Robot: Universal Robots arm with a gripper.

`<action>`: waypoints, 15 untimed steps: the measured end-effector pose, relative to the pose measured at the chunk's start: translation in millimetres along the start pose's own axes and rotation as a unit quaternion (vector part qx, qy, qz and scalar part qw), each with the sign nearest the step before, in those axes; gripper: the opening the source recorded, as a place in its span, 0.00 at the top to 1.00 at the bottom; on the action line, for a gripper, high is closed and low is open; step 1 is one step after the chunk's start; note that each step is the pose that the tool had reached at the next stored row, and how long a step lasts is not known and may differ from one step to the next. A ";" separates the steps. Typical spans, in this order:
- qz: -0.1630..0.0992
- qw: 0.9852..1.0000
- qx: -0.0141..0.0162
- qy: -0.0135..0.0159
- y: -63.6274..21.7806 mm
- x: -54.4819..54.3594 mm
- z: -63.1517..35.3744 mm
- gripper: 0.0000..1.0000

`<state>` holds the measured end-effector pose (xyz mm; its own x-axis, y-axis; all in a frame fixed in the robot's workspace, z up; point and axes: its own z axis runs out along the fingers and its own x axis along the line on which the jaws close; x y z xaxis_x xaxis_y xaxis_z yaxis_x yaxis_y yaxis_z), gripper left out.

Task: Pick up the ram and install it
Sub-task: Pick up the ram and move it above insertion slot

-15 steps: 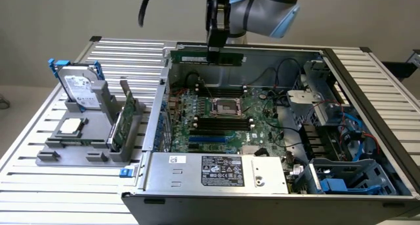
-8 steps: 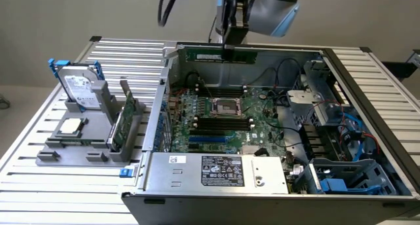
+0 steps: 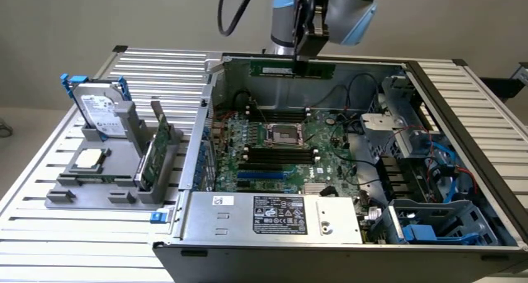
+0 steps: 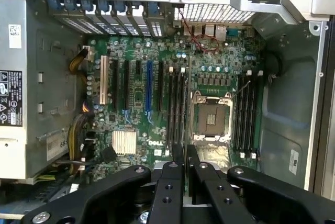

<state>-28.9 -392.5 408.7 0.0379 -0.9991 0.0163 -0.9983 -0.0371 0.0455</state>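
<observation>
The ram is a long, thin green stick. It hangs level above the back of the open computer case, with my gripper shut on its upper edge near the middle. Below it lies the green motherboard with its black memory slots on either side of the CPU socket. In the wrist view my gripper looks straight down on the motherboard. The black fingers stand close together over the long black slots beside the socket.
At the exterior view's left, a grey holder carries a hard drive with blue handles, a broad green card and a CPU. The power supply fills the case front. Drive bays and cables crowd the right side.
</observation>
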 end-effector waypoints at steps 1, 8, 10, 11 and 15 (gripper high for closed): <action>0.000 1.000 0.000 0.000 -0.5 -2.1 1.8 0.86; 0.001 1.000 0.000 -0.001 -2.2 -14.9 14.3 0.86; 0.002 1.000 0.000 -0.001 -2.4 -17.3 17.5 0.86; 0.002 1.000 0.000 -0.001 -2.5 -17.9 18.4 0.86; 0.003 1.000 0.000 -0.002 -2.9 -18.0 18.8 0.86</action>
<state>-27.5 -374.7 389.4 0.0326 -0.9994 0.0118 -0.9984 -0.0320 0.0455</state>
